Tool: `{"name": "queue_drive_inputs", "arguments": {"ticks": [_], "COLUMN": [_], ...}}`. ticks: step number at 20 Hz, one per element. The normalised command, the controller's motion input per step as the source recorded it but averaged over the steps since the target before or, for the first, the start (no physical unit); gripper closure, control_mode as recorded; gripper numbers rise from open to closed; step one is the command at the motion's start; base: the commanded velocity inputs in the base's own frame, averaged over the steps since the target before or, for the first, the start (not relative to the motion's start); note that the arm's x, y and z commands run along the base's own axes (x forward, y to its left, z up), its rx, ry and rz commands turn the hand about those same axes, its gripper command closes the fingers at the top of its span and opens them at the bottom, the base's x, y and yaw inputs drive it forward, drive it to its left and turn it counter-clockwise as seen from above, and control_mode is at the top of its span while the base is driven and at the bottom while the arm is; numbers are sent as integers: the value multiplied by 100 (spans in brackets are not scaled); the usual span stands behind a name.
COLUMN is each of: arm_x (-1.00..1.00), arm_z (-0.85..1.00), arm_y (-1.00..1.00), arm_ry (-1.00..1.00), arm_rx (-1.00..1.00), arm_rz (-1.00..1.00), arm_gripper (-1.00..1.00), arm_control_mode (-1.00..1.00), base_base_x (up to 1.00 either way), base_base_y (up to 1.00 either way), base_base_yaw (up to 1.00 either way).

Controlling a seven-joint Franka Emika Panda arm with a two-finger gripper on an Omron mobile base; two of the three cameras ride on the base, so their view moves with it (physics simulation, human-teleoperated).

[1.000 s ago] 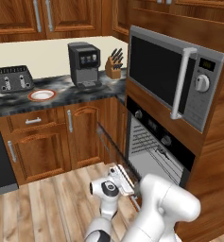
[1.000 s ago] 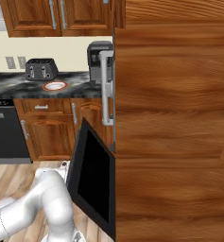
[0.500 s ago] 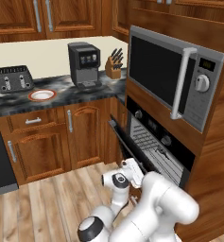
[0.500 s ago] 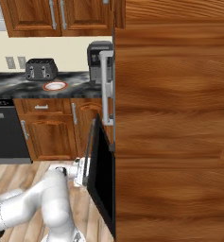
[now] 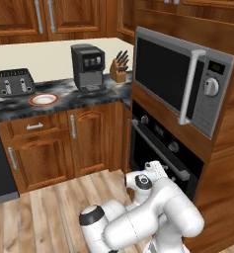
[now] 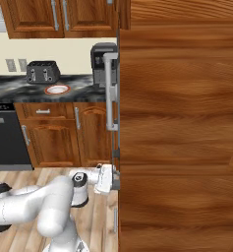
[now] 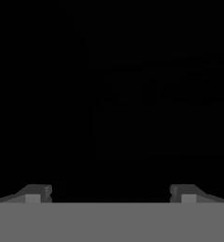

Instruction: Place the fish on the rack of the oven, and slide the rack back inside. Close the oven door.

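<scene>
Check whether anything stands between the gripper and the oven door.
Nothing visible does. The gripper, fingers wide apart, faces the black oven door up close, which looks shut against the oven. The robot's hand sits right at the door's front.

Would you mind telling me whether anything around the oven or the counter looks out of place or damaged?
Nothing stands out. The oven door sits shut and flush, the open gripper faces its dark glass, and the plate lies flat on the counter.
</scene>
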Motion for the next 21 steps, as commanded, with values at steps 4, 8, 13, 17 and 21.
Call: {"name": "queue_drive_inputs", "arguments": {"ticks": [4, 8, 13, 17, 21], "arm_x": [14, 36, 5, 0, 0], "arm_z": [2, -1, -4, 0, 0], "arm_y": [-100, -100, -32, 0, 0], "arm_ry": [9, 16, 4, 0, 0], "arm_rx": [-6, -3, -1, 0, 0], "arm_rz": [-13, -9, -3, 0, 0], "arm_gripper": [-100, -100, -100, -100, -100], "arm_control_mode": [-100, -100, -100, -100, -100], "base_base_x": [0, 0, 0, 0, 0], "base_base_y": [0, 0, 0, 0, 0], "base_base_yaw": [0, 0, 0, 0, 0]}}
